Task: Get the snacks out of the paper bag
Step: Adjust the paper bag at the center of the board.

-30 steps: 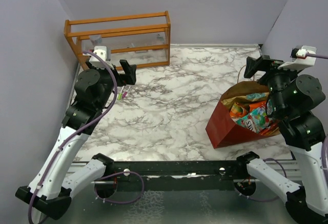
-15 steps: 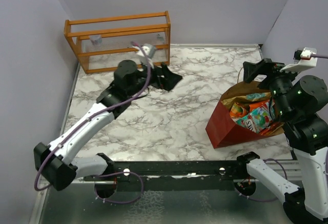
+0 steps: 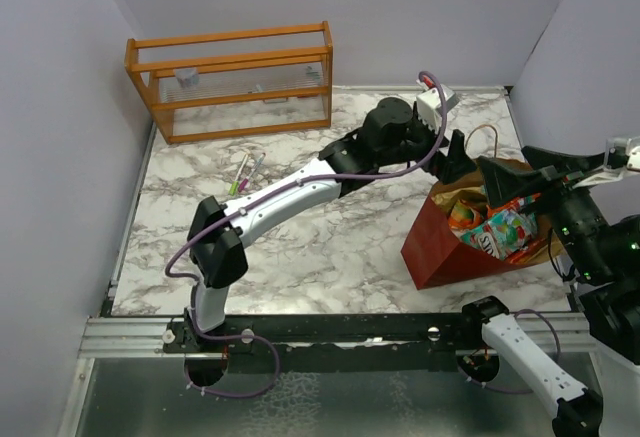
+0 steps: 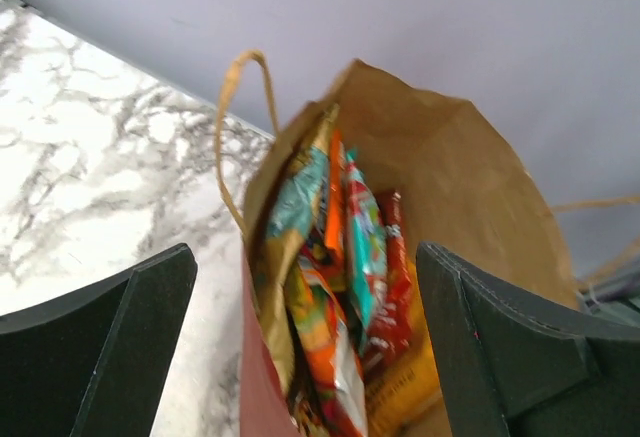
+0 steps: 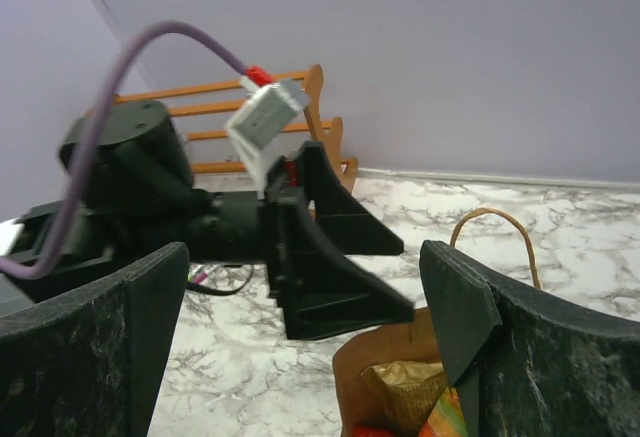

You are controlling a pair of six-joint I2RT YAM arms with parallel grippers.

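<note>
Over by the table's (image 3: 330, 217) right-hand edge: a dark red paper bag (image 3: 435, 249), mouth gaping upward. Lilac wall close behind and to the right of the bag. Broad marble to the bag's left, reaching to a wooden rack (image 3: 230, 77) and a few pens (image 3: 243, 172), both well apart from it.

Inside the bag, against the brown lining: snacks (image 4: 340, 257) in orange, red, teal and gold, standing on edge and pressed side by side. One cord handle (image 4: 240, 107) looping up from the bag's rim.

Left gripper (image 4: 305, 252) just above the bag's far rim, spread wide and gripping nothing, with the packets straight beyond the gap between its fingers. Right gripper (image 5: 302, 252) over the bag's near-right side, likewise spread wide with nothing held, facing the left one across the bag's mouth.
</note>
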